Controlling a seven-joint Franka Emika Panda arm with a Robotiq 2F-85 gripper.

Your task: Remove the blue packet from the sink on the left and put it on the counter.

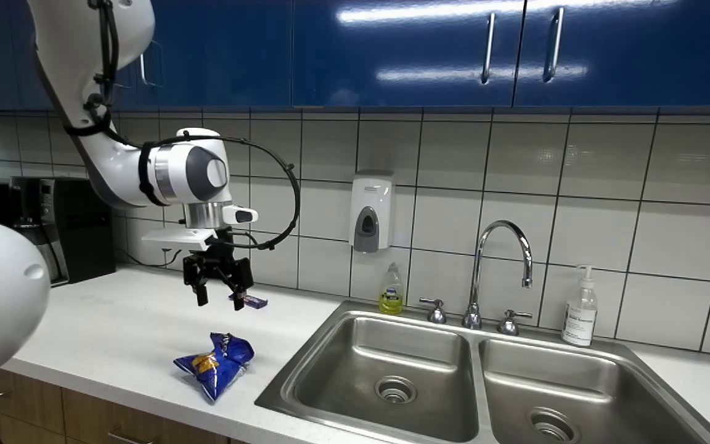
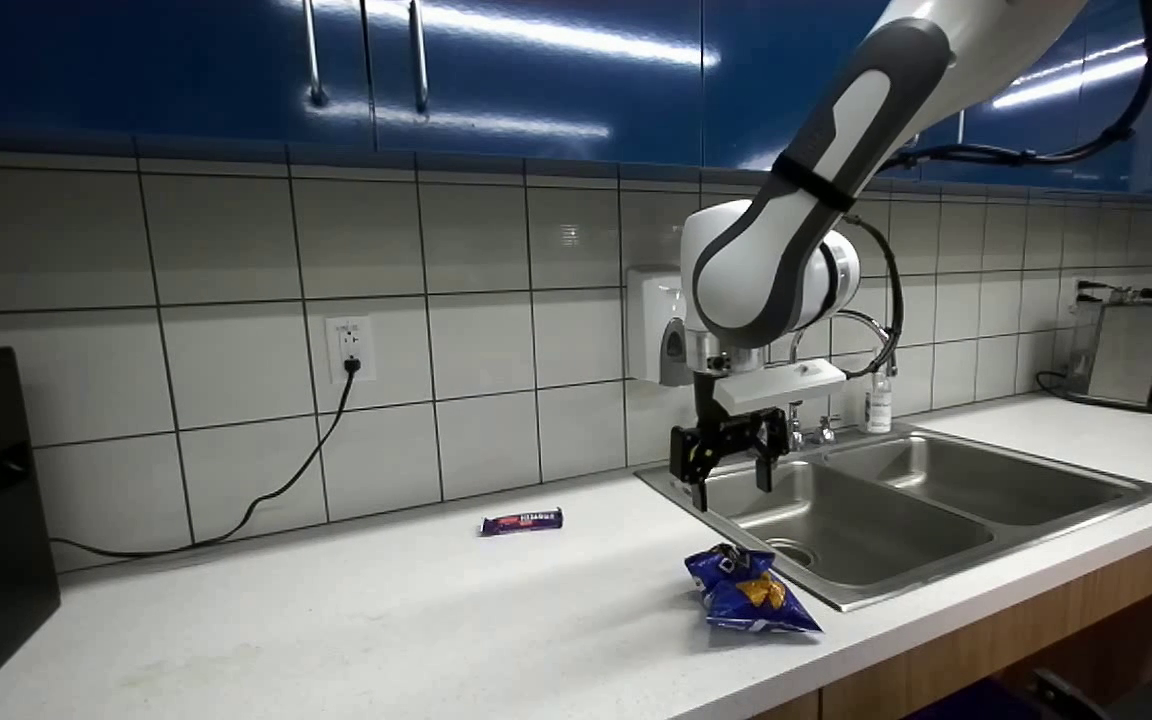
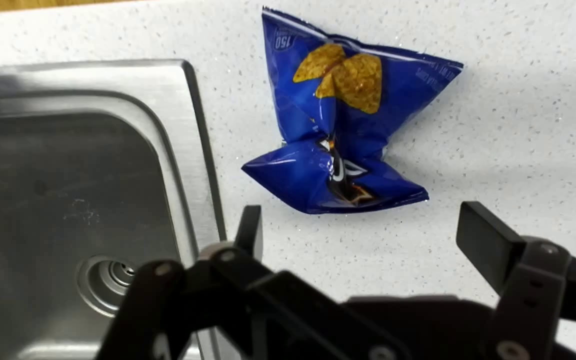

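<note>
The blue packet is a crumpled chip bag that lies on the white counter (image 1: 121, 320), just beside the sink's left rim. The packet shows in both exterior views (image 1: 222, 364) (image 2: 748, 598) and in the wrist view (image 3: 313, 175). The sink (image 1: 296, 370) has two basins, and no packet shows in either. My gripper (image 1: 220, 301) is open with nothing between its fingers. It hangs above the counter, higher than the packet and apart from it. In the wrist view the packet lies just ahead of the open fingers (image 3: 363, 232).
A small purple-wrapped bar (image 2: 521, 522) lies on the counter near the wall. A faucet (image 1: 474, 277), a yellow soap bottle (image 1: 391, 293) and a pump bottle (image 1: 580, 314) stand behind the sink. A dispenser (image 1: 371, 213) hangs on the wall. A black appliance (image 1: 87, 228) stands at the counter's end.
</note>
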